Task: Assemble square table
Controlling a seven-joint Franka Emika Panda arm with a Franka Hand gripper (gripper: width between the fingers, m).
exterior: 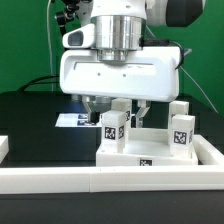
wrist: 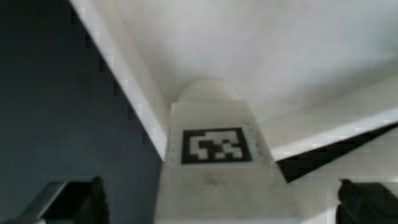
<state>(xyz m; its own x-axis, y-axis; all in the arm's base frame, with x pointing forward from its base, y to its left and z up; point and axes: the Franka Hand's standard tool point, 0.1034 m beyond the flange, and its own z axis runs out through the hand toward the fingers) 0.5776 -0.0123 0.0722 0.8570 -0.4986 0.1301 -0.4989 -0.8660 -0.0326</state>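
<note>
The tool (exterior: 118, 108) hangs low over the square slab (exterior: 150, 150), its two dark fingers (wrist: 68, 200) spread apart on either side of an upright tagged leg (wrist: 221, 150) without visibly pressing it; the jaws look released. In the exterior view this leg (exterior: 113, 128) stands on the slab near its left end, with a second leg just behind it. Another tagged leg (exterior: 181, 128) stands well apart toward the exterior view's right. White border rails (exterior: 110, 180) run along the near edge and both sides of the black surface (exterior: 35, 120). The marker board (exterior: 72, 120) lies flat farther back, left of the tool.
</note>
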